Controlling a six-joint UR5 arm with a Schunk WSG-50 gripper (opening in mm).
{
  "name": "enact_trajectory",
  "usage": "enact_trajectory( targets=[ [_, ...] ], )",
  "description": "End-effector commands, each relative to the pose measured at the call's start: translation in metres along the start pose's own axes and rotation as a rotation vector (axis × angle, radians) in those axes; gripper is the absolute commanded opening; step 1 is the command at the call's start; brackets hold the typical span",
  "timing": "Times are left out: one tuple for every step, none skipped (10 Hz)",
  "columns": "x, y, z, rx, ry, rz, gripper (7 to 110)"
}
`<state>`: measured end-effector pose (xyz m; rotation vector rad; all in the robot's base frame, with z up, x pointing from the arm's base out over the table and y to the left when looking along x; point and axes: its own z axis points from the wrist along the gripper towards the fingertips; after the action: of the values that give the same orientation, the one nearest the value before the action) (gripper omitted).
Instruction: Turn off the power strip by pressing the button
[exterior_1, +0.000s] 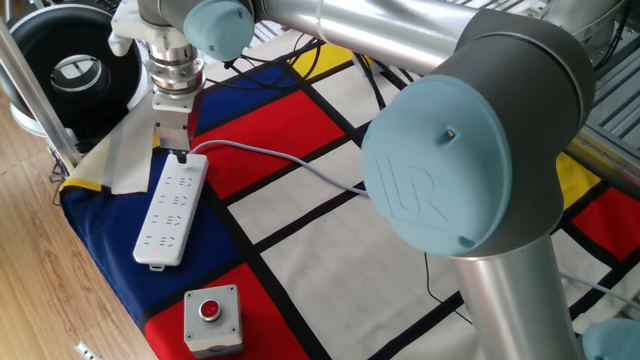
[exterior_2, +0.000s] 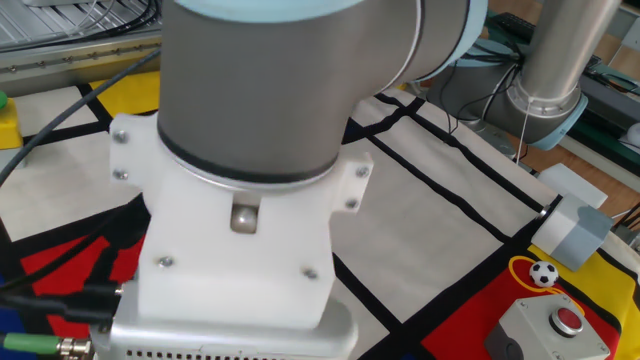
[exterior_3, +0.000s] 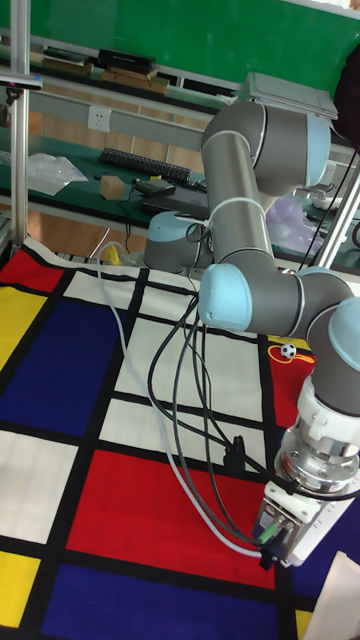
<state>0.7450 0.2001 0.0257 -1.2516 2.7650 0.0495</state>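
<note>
- White power strip (exterior_1: 172, 205) lies on the blue part of the cloth, its cable end under the gripper (exterior_1: 179, 155).
- I cannot tell if the fingers are apart or together.
- Risk, in my judgement: the button is hidden here, so an off-centre push may hit the cable (exterior_1: 285, 162) or shift the strip.

power strip (exterior_1: 171, 208): smooth white plastic, slight sheen; pale grey cable (exterior_1: 300, 166) looks rubbery and matt.
surface (exterior_1: 330, 240): covered by matt cloth printed in red, blue, yellow and white blocks with black lines; lies soft, wrinkled at the edge.
arm tubes (exterior_1: 390, 28): brushed silver metal, satin gloss.
joint caps (exterior_1: 455, 160): pale blue plastic, smooth, faintly shiny.
wrist bracket (exterior_2: 240, 250): white matt plastic with metal screws.
grey box (exterior_1: 212, 320): matt grey plastic, glossy red button.
floor (exterior_1: 40, 280): light wood boards, smooth.
</note>
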Motion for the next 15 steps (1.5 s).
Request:
enact_trajectory(
  targets=[
    [-0.0058,0.0009,0.0054,-0.007,0.001,0.001,88],
    [-0.0040,0.0005,0.0052,-0.003,0.012,0.003,88],
    [-0.0028,0.0012,0.0050,-0.006,0.016,0.000,88],
    [-0.0013,0.0012,0.0045,-0.005,0.019,-0.003,88],
    [0.0005,0.0021,0.0045,-0.009,0.023,0.000,88],
    [0.0023,0.0015,0.0047,-0.007,0.031,0.001,88],
    [0.0035,0.0020,0.0055,-0.008,0.039,0.001,88],
    [0.0040,0.0039,0.0062,-0.011,0.045,0.005,88],
    [0.0023,0.0078,0.0068,-0.021,0.042,0.014,88],
    [0.0005,0.0088,0.0075,-0.022,0.039,0.021,88],
    [-0.0002,0.0089,0.0085,-0.022,0.039,0.026,88],
    [0.0000,0.0077,0.0095,-0.017,0.042,0.026,88],
    [0.0008,0.0060,0.0101,-0.011,0.046,0.028,88],
    [0.0012,0.0047,0.0101,-0.009,0.046,0.028,88],
    [0.0015,0.0038,0.0097,-0.008,0.045,0.028,88]
  ],
)
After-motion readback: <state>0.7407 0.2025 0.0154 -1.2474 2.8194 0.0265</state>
